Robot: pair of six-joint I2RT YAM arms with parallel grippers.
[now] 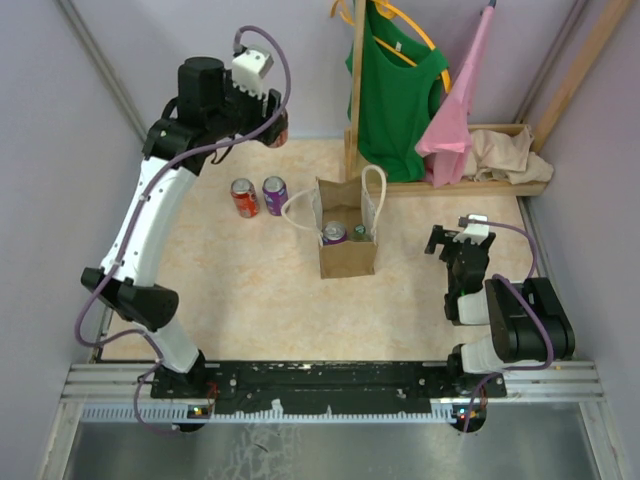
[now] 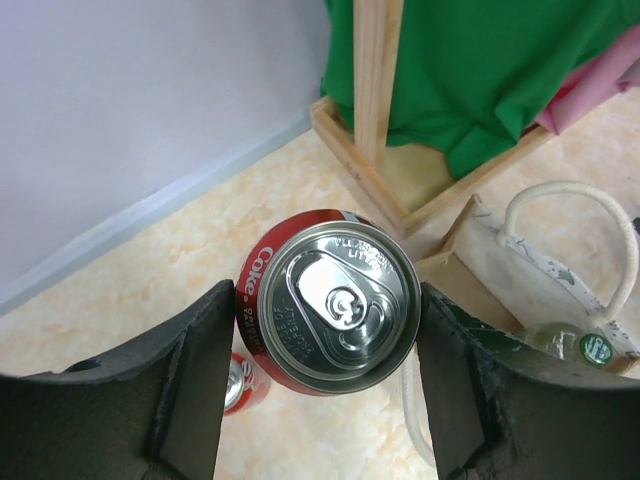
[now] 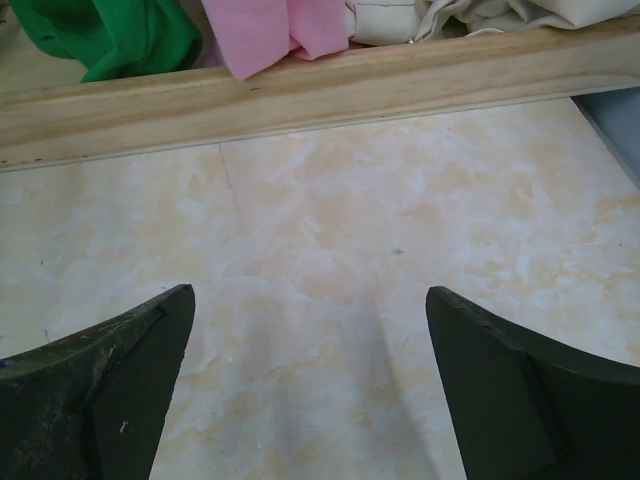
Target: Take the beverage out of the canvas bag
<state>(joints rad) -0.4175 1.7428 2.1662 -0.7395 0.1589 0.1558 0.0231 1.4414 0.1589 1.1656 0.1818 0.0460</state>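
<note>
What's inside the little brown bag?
A purple can and a bottle with a green cap stand inside the bag. Only their tops show; the bag's walls hide the rest and anything underneath.

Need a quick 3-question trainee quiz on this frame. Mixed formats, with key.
1. True or false: the right gripper is shut on a can.
2. What does the left gripper hold? A) a water bottle B) the red cola can C) nothing
3. How many cans stand on the table outside the canvas bag?
Key: 1 false, it is open and empty. 2 B. 3 two, a red can and a purple can.
</note>
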